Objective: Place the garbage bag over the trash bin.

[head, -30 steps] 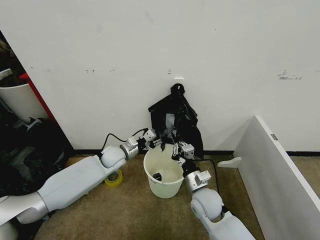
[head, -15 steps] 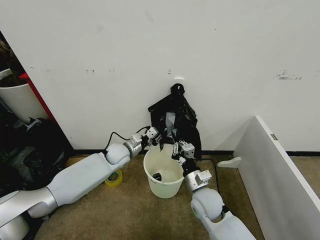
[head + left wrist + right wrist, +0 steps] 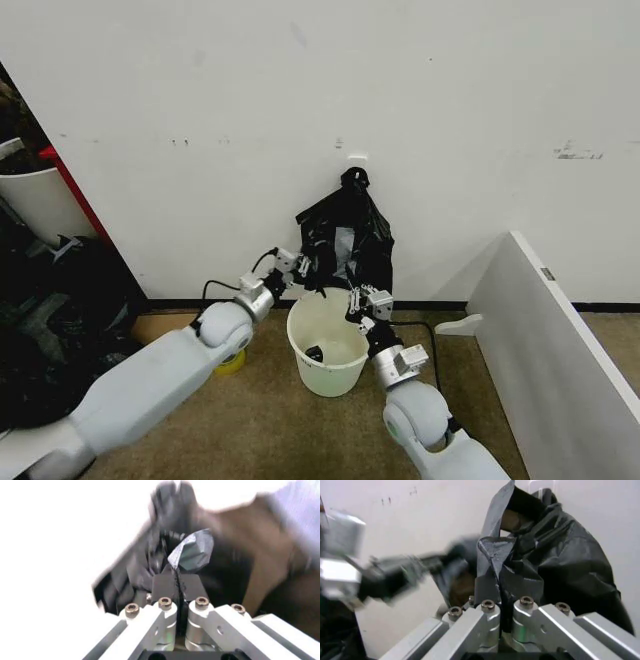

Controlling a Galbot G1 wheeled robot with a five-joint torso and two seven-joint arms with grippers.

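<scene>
Head view, from left to right: the left pincer [image 3: 291, 264] is clamped on the left edge of the thin, glossy black plastic garbage bag [image 3: 348, 250], which hangs against the white wall [image 3: 450, 120] above the round cream-white plastic trash bin [image 3: 326, 345] on the brown floor [image 3: 250, 420]. The right pincer [image 3: 362, 300] is clamped on the bag's lower hem, over the bin's far rim. Judgement: spread both pincers apart to open the bag mouth wider than the rim. Keep both grips tight; thin film slips and tears easily.
</scene>
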